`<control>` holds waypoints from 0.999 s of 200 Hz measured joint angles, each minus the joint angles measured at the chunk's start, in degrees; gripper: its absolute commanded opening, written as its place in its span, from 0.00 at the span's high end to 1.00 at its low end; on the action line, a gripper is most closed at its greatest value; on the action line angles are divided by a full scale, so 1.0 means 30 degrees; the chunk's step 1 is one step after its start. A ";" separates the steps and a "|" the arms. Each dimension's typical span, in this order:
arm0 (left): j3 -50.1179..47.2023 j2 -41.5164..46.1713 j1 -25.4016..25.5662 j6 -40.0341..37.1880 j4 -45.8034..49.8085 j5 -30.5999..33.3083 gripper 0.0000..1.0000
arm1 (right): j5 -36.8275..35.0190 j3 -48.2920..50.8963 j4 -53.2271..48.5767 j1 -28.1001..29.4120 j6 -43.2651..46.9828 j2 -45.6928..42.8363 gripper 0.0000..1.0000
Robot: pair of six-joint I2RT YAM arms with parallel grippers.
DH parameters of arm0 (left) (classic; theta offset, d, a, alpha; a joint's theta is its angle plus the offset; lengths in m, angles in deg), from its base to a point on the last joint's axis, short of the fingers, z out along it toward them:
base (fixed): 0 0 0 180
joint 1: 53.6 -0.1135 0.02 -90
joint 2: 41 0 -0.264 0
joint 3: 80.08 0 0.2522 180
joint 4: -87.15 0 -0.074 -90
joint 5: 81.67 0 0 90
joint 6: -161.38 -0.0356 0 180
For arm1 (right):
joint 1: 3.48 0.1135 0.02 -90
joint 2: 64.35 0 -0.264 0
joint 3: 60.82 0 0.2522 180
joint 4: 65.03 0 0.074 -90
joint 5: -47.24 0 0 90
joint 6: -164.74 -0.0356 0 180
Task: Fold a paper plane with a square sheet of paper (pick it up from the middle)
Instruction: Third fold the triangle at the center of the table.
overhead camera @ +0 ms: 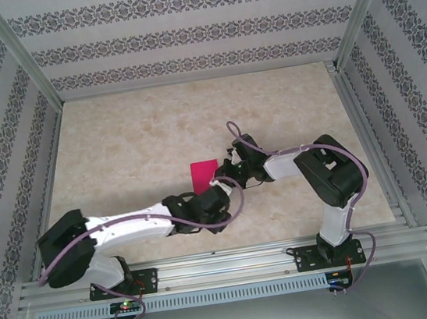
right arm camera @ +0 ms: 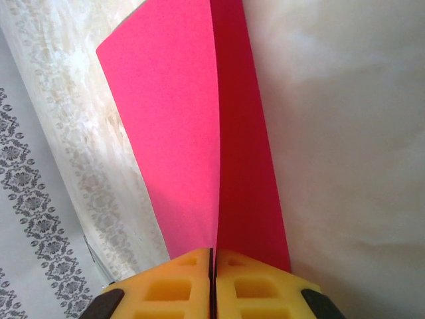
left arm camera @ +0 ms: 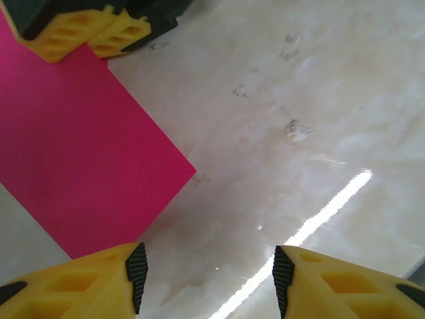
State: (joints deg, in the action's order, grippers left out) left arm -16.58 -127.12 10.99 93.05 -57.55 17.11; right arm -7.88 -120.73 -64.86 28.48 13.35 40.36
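The right hand [right arm camera: 212, 260] is clamping the thin magenta-pink paper sheet [right arm camera: 176, 133], doubled ahead of it, likely steadying the fold; the left hand [left arm camera: 208, 276] is hovering, fingers apart.

Top view overhead; wrist views close, sharing sheet [left arm camera: 80, 153].

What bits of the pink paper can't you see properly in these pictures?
- Top view: the pink paper is small; its near part is hidden by the left pincer.
- Left wrist view: the picture's left edge cuts the paper off.
- Right wrist view: its pinched edge is hidden inside the shut right pincer.
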 measured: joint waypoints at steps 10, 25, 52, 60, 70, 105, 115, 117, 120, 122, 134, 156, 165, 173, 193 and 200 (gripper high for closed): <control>0.0554 -0.0991 0.0430 -0.0240 0.0270 0.1100 0.44 | 0.0036 0.0000 0.0000 0.0000 0.0000 0.0000 0.91; 0.1457 -0.2346 0.0911 -0.0554 0.0495 0.2601 0.44 | 0.0080 0.0000 0.0000 0.0000 -0.0007 0.0000 0.91; 0.2718 -0.4080 0.1297 -0.0750 0.0772 0.4845 0.47 | 0.0138 0.0000 0.0000 0.0000 -0.0015 0.0015 0.91; 0.2863 -0.4299 0.1304 -0.0765 0.0823 0.5319 0.50 | 0.0138 0.0000 0.0000 0.0000 -0.0015 0.0022 0.91; 0.2900 -0.4415 0.1311 -0.0780 0.0860 0.5785 0.55 | 0.0138 0.0000 0.0000 0.0000 -0.0015 0.0022 0.91; 0.2863 -0.4306 0.1311 -0.0801 0.1049 0.6761 0.76 | 0.0138 0.0000 -0.0138 0.0000 -0.0007 0.0029 0.90; 0.2783 -0.4160 0.1311 -0.0823 0.1056 0.6892 0.81 | 0.0138 0.0000 -0.0146 0.0000 -0.0007 0.0029 0.90; 0.2769 -0.4109 0.1311 -0.0772 0.1064 0.6900 0.82 | 0.0138 0.0000 -0.0146 0.0000 -0.0007 0.0029 0.90; 0.2747 -0.4058 0.1311 -0.0823 0.1078 0.6951 0.83 | 0.0138 0.0000 -0.0146 0.0000 -0.0007 0.0029 0.90; 0.2732 -0.4007 0.1311 -0.0801 0.1100 0.6987 0.84 | 0.0138 0.0000 -0.0146 0.0000 -0.0007 0.0029 0.90; 0.2652 -0.3708 0.1311 -0.0816 0.1137 0.7140 0.90 | 0.0138 0.0000 -0.0146 0.0000 -0.0007 0.0029 0.90; 0.2506 -0.3053 0.1304 -0.0816 0.1158 0.7278 0.93 | 0.0219 0.0000 -0.0291 0.0000 -0.0007 0.0029 0.88; 0.2499 -0.2863 0.1304 -0.0816 0.1180 0.7293 0.94 | 0.0248 0.0000 -0.0401 0.0000 0.0015 0.0029 0.85; 0.2499 -0.2732 0.1304 -0.0823 0.1188 0.7249 0.96 | 0.0248 0.0000 -0.0495 0.0000 0.0022 0.0029 0.79; 0.2477 -0.2484 0.1122 -0.0896 0.1173 0.6812 0.98 | 0.0350 -0.0073 -0.0605 -0.0117 0.0146 -0.0029 0.68; 0.2419 -0.2390 0.1020 -0.0903 0.1166 0.6564 0.99 | 0.0342 -0.0087 -0.0648 -0.0168 0.0182 -0.0117 0.66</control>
State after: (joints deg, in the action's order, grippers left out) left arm -9.32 -134.29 14.05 90.34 -54.05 36.80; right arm -6.86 -120.99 -66.80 27.98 13.90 40.01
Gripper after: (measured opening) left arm 0.065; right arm 0.310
